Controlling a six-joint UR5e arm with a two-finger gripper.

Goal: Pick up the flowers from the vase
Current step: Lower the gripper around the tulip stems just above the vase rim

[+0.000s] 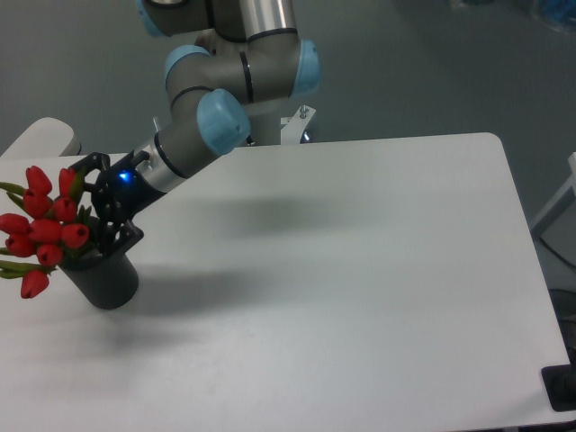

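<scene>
The flowers [45,229], a bunch of red tulip buds with green leaves, stand in the dark grey vase [106,279] at the table's left edge and lean to the left. My gripper [97,220] reaches in from the upper right at the level of the vase rim. Its black fingers [126,236] stand apart on either side of the bunch's right flank, just above the vase mouth. The fingertips are partly hidden behind the buds, and I cannot tell whether they touch the stems.
The white table [360,288] runs to the right and front. The arm's base [288,126] stands at the table's back edge. A pale rounded object [40,137] lies at the far left, behind the flowers.
</scene>
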